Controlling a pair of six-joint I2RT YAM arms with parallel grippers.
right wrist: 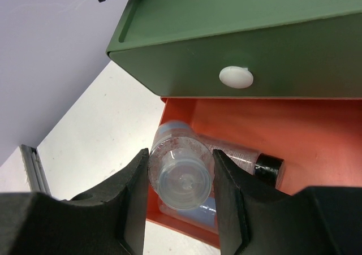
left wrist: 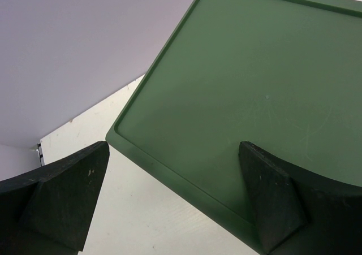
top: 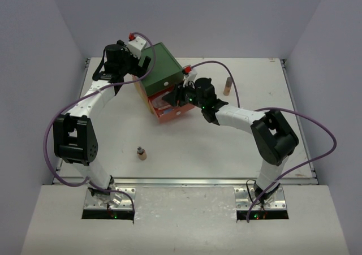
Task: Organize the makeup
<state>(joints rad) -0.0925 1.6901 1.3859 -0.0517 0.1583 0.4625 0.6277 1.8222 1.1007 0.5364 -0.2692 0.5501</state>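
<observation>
Stowing step in hand. A small clear round plastic bottle (right wrist: 180,173) is clamped in the right gripper (right wrist: 181,182), over the open orange plastic drawer (right wrist: 317,133). The left gripper (left wrist: 172,194) is spread wide astride the edge of the flat green box top (left wrist: 254,68). Next called for, by judgement: lowering, then release.

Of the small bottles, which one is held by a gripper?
The clear bottle in the right gripper, over the open orange drawer. The tan bottle and the dark-capped bottle stand free on the table.
</observation>
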